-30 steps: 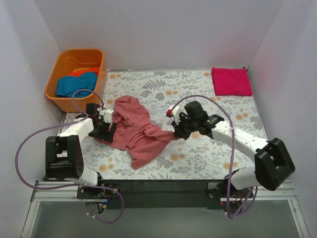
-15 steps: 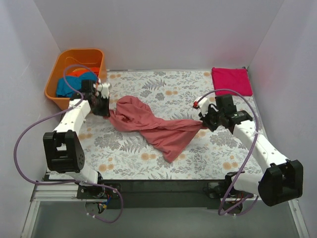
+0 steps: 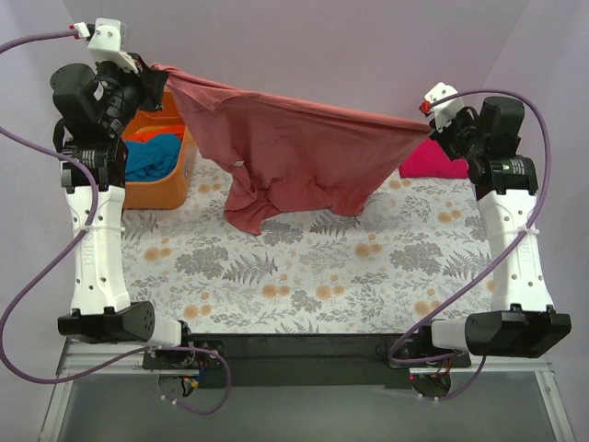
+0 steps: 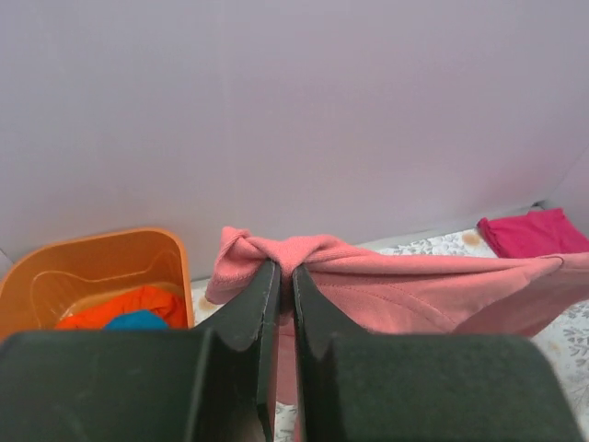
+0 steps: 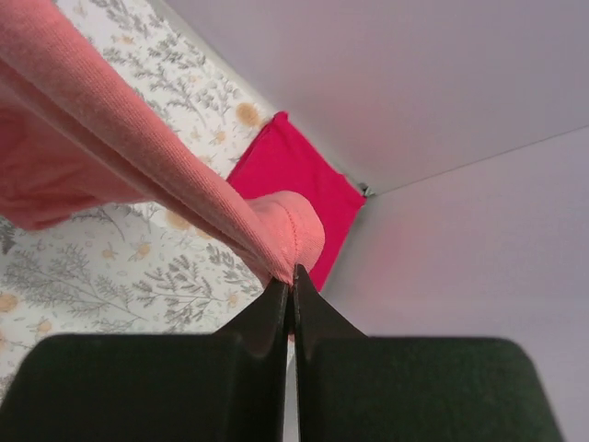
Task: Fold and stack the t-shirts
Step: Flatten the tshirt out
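Observation:
The brick-red t-shirt (image 3: 294,152) hangs stretched in the air between both arms, its lower part drooping toward the floral table. My left gripper (image 3: 158,75) is raised high at the upper left, shut on one bunched corner of the shirt (image 4: 285,256). My right gripper (image 3: 433,127) is raised at the upper right, shut on the opposite edge (image 5: 290,244). A folded magenta-pink t-shirt (image 3: 433,161) lies at the back right corner, also seen as the magenta-pink t-shirt (image 5: 294,170) in the right wrist view. Teal-blue (image 3: 152,157) and orange (image 3: 158,135) t-shirts lie in the tub.
An orange plastic tub (image 3: 152,195) stands at the back left, partly behind the left arm; it shows as the tub (image 4: 55,267) in the left wrist view. The floral tablecloth (image 3: 304,276) covers the table. White walls enclose three sides.
Both arms rose from table height and spread apart, lifting the brick-red shirt off the table and stretching it in the air. The left gripper closed on its corner.

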